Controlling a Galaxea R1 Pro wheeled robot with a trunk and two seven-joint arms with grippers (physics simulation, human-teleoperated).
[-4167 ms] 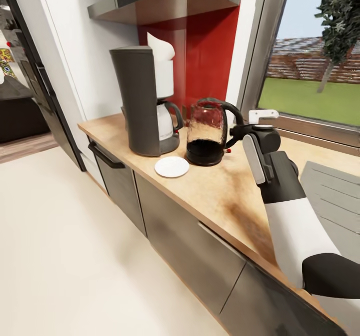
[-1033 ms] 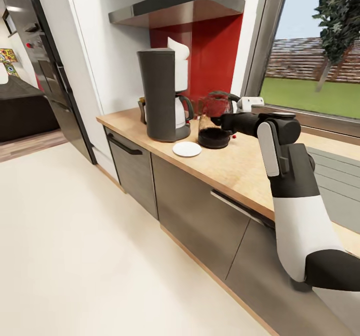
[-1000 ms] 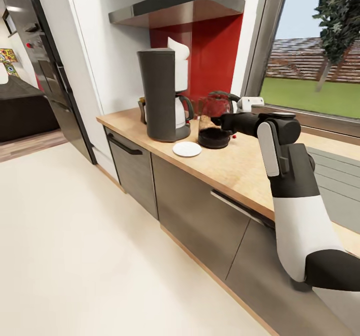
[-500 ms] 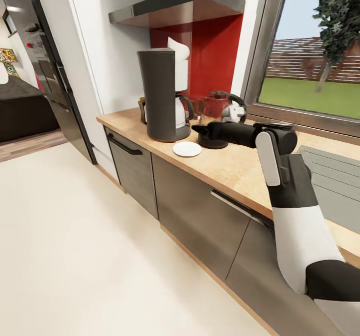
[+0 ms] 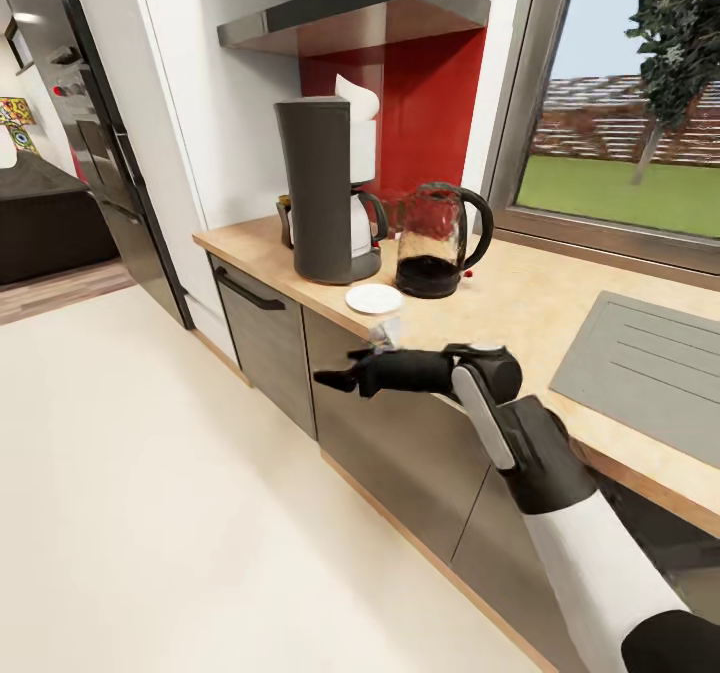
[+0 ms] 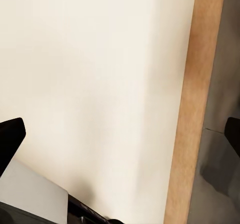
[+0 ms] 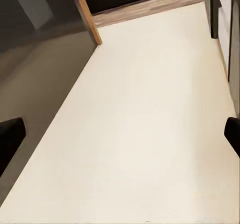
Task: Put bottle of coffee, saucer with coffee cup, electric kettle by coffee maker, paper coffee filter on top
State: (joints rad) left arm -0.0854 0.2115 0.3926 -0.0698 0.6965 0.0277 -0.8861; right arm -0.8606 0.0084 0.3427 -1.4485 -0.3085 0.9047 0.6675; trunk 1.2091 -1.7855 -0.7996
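With the right end effector [image 5: 338,381] gaping wide and empty below the worktop's [image 5: 500,303] front edge, a white part of it shows as a blur at that edge, near the saucer [image 5: 374,298].

Cream floor [image 5: 150,473], red back panel [image 5: 425,123], window [image 5: 620,133] (lawn outside).
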